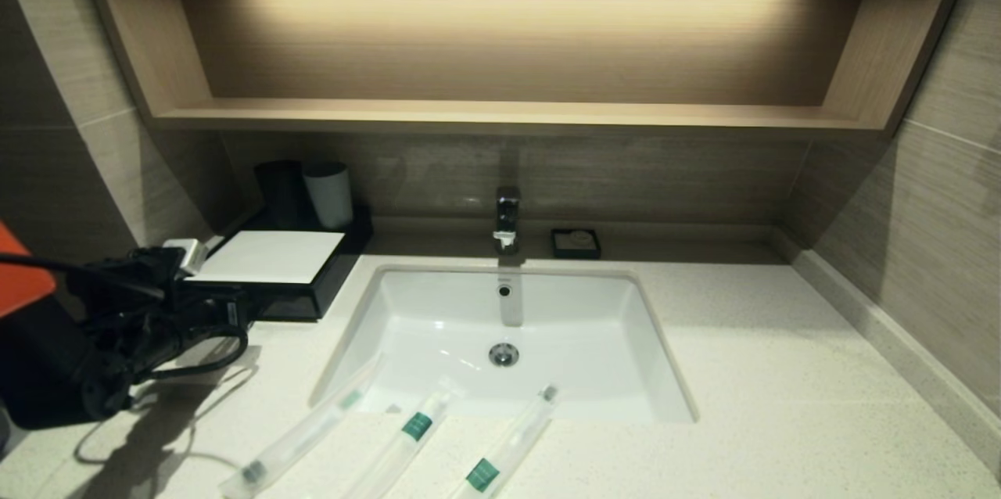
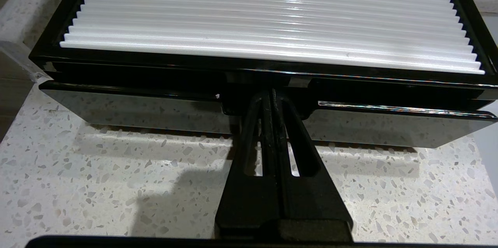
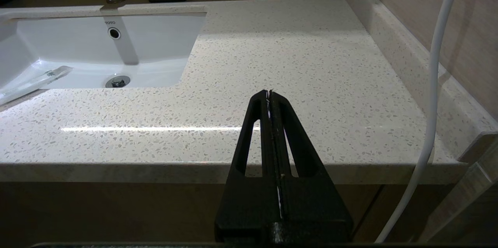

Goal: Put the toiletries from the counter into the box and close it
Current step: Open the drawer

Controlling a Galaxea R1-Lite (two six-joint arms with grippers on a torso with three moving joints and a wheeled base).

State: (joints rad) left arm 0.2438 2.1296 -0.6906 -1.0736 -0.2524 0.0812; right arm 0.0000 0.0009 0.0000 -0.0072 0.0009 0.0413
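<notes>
Currently the drawer (image 2: 268,104) of the box (image 1: 274,256), at ten o'clock, is being pinched by the left gripper (image 2: 270,94); slippage is being risked by its glossy handle.

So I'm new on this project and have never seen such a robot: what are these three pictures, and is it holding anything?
It is a two-armed robot at a bathroom counter. The wide picture comes from a camera on its head; the other two come from cameras on its wrists, looking along the fingers. The left hand is shut, its tips at the middle of the front of the black box with the white top, where the drawer is. It grips no handle. The right hand is shut, holds nothing, and hangs by the counter's front edge. Three wrapped toiletries lie by the sink, not yet boxed. At the back are a tap, a soap dish and a cup.
</notes>
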